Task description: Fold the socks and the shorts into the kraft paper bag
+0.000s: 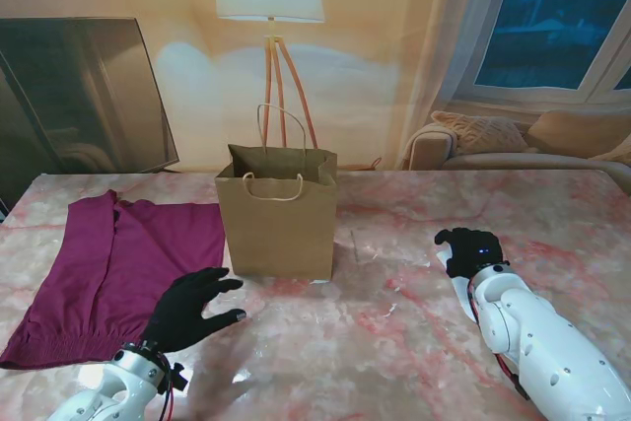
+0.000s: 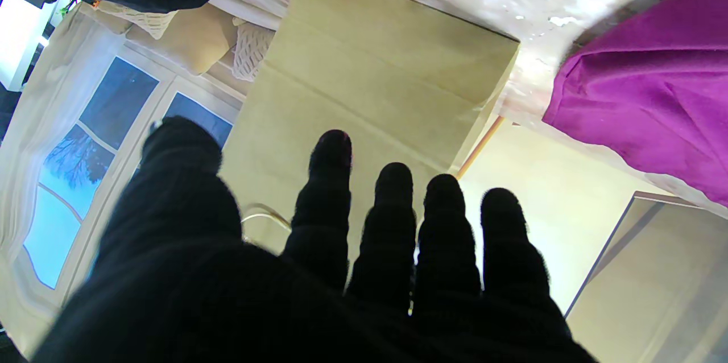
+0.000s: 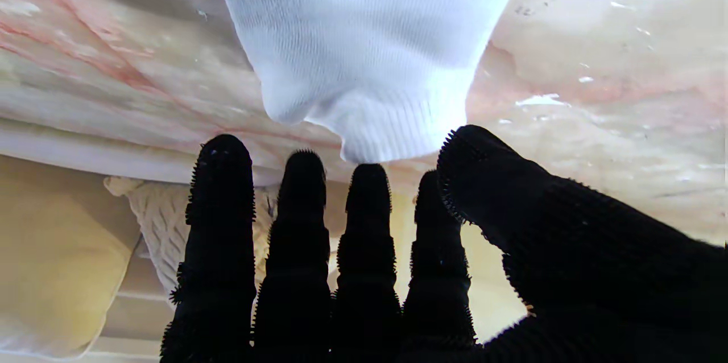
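The kraft paper bag [image 1: 277, 229] stands upright and open in the middle of the table, also filling the left wrist view [image 2: 369, 84]. Magenta shorts [image 1: 113, 273] lie spread flat to its left, and one corner [image 2: 654, 95] shows in the left wrist view. My left hand [image 1: 192, 308] hovers open with fingers [image 2: 392, 221] spread, between the shorts and the bag's near left corner. My right hand [image 1: 471, 248] is open at the right, fingers [image 3: 369, 238] straight out over a white sock [image 3: 369, 50]. The thumb lies close to the sock's ribbed cuff. In the stand view the hand hides most of the sock [image 1: 440, 258].
A floor lamp [image 1: 268, 7] and a dark screen [image 1: 79, 96] stand behind the table's far edge, and a sofa [image 1: 523, 140] lies at the back right. Something white [image 1: 97, 375] that I cannot identify lies beside my left wrist. Bare marble [image 1: 394, 322] lies between the arms.
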You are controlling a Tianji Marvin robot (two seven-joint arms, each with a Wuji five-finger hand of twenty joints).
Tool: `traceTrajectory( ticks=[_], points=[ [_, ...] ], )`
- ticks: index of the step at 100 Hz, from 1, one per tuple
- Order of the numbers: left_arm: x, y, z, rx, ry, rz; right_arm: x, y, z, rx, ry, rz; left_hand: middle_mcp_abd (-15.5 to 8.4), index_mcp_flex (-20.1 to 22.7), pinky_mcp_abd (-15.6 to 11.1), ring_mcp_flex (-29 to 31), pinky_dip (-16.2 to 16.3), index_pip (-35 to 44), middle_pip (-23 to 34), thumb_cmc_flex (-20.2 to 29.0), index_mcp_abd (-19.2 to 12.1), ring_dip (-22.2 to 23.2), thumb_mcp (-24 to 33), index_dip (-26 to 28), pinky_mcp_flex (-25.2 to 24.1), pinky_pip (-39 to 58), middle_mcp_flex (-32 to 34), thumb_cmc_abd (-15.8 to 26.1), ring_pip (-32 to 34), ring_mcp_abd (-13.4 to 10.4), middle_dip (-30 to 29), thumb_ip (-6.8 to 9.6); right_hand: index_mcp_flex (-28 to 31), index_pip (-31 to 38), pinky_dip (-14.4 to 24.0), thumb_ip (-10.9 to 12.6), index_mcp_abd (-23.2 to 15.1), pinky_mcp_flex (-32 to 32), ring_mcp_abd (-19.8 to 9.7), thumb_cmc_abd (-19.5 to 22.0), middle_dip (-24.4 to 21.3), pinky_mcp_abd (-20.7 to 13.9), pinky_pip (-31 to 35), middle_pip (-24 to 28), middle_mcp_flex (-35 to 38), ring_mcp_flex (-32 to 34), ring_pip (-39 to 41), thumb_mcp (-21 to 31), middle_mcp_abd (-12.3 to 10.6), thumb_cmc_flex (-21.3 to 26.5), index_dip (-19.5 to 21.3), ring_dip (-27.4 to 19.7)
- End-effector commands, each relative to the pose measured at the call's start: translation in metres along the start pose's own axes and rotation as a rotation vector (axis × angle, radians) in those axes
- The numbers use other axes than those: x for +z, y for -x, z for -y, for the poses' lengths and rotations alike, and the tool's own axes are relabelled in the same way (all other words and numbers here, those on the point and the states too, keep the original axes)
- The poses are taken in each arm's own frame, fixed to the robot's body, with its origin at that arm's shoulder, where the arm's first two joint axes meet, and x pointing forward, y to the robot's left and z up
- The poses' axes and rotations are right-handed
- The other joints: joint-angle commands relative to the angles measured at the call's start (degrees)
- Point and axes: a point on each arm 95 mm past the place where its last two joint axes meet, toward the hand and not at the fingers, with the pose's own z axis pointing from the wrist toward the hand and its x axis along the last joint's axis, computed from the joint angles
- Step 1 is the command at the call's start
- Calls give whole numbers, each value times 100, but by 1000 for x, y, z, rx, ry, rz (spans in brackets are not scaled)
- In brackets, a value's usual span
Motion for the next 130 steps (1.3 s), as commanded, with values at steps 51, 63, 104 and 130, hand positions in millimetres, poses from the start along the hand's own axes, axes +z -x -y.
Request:
traceTrajectory(
  ticks=[51, 63, 104, 130],
  points=[
    [-2, 2, 1, -6, 1, 7, 17, -5, -1, -137, -26, -10, -233, 79, -84, -187, -58, 48, -80, 117, -83, -68, -59, 91, -61, -114, -150, 115, -94, -196, -62, 306, 1654, 977, 557, -763, -323, 388, 323, -1392, 2561, 68, 385, 2137, 1942, 845, 2366, 153, -430, 688, 245, 1609],
    [-2, 2, 0, -8, 1, 8, 14, -2, -5, -107, -4, 26, -223, 75, -88, -189, -59, 47, -79, 119, -83, -68, -56, 90, -58, -117, -149, 122, -96, -200, -62, 307, 2800, 2665, 551, -788, -1461, 971, 552, -1467, 2684, 303, 794, 2166, 2243, 1574, 2426, 45, -310, 582, -34, 1850],
    [0, -1, 0, -8, -5, -2, -17, 12, -32, -107, 180, 6, -224, 83, -89, -188, -64, 51, -79, 113, -79, -66, -67, 92, -67, -129, -145, 130, -96, -191, -61, 306, 2947, 2601, 923, -925, -1426, 1499, 478, -1625, 2044, 281, 1757, 1834, 3003, 2300, 2473, -237, -109, 267, 121, 1736],
    [0, -2, -1, -9, 0, -5, -56, 12, -24, -178, 144, -53, -216, 75, -87, -199, -69, 50, -85, 109, -85, -68, -72, 93, -79, -139, -158, 144, -101, -189, -63, 308, 3031, 2603, 1001, -954, -1465, 1640, 484, -1722, 1978, 226, 1997, 1862, 3155, 2450, 2561, -225, -104, 229, 131, 1767]
  ],
)
